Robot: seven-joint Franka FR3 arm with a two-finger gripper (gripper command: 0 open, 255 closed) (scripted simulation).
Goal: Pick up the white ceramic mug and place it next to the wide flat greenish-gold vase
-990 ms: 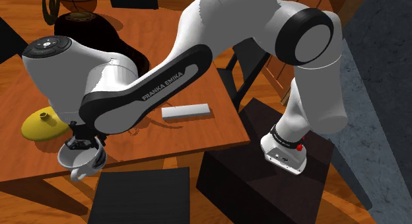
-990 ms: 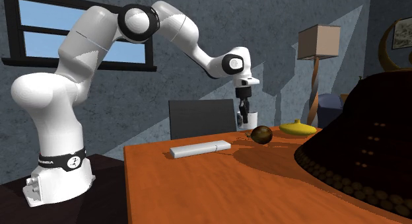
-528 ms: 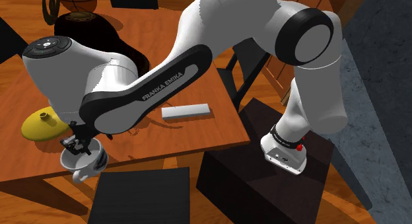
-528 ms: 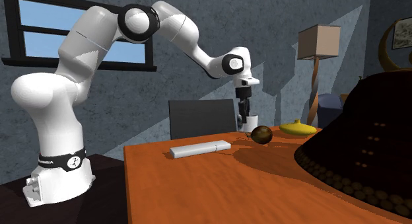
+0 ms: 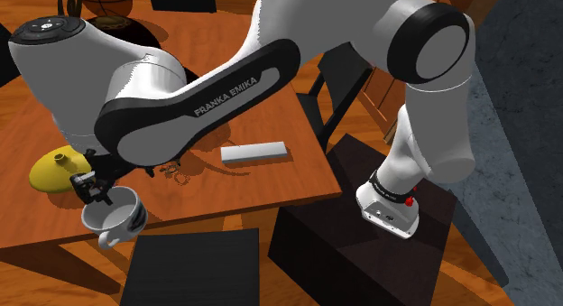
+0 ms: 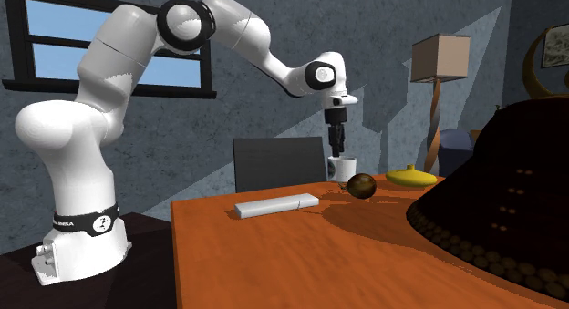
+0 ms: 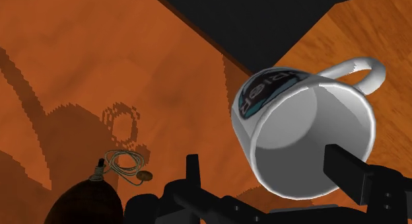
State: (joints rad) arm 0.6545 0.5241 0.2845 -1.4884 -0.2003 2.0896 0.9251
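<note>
Orange wooden table (image 5: 271,182) in a blue-grey room, with a window (image 6: 46,29) at the upper left of the second exterior view. The arm (image 5: 194,106) says "FRANKA EMIKA" along its dark band. The white mug (image 5: 113,216) has a dark-and-teal badge, but I can't make out the letters. It sits upright at the shoulder view's lower left, near the yellow-green vase (image 5: 54,171). The gripper (image 5: 93,194) hangs just above its rim, fingers spread apart and clamping nothing.
</note>
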